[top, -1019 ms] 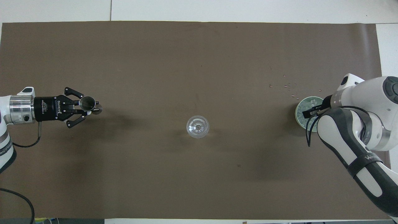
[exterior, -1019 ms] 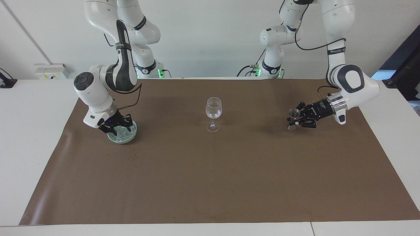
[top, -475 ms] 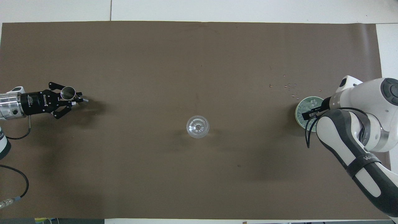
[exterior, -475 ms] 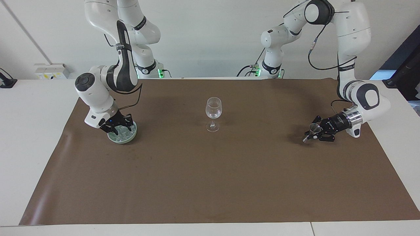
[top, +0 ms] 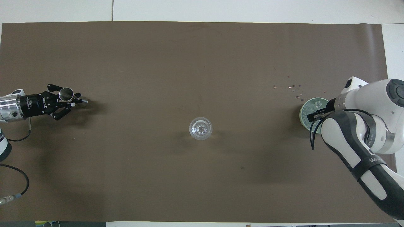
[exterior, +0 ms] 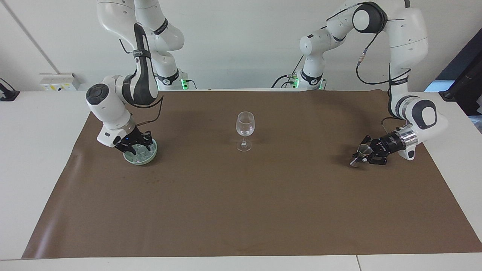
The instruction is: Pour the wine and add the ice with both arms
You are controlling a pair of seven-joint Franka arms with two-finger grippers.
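Currently left gripper (exterior: 362, 155) fingers hold a metal measuring cup (exterior: 363, 149) over the worktop; right gripper (exterior: 136, 146) is in the ice bowl (exterior: 142, 160), fingers' state unclear.

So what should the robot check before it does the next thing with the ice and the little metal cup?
1. Wine glass upright mid-table, clear of both arms: ok.
2. Left gripper shut on the metal jigger: ok.
3. Jigger set down on the brown mat: not yet.
4. Right gripper down in the pale green bowl of ice: ok.
5. An ice cube held: cannot tell.
6. Mat clean: not ok, small bits lie beside the bowl.
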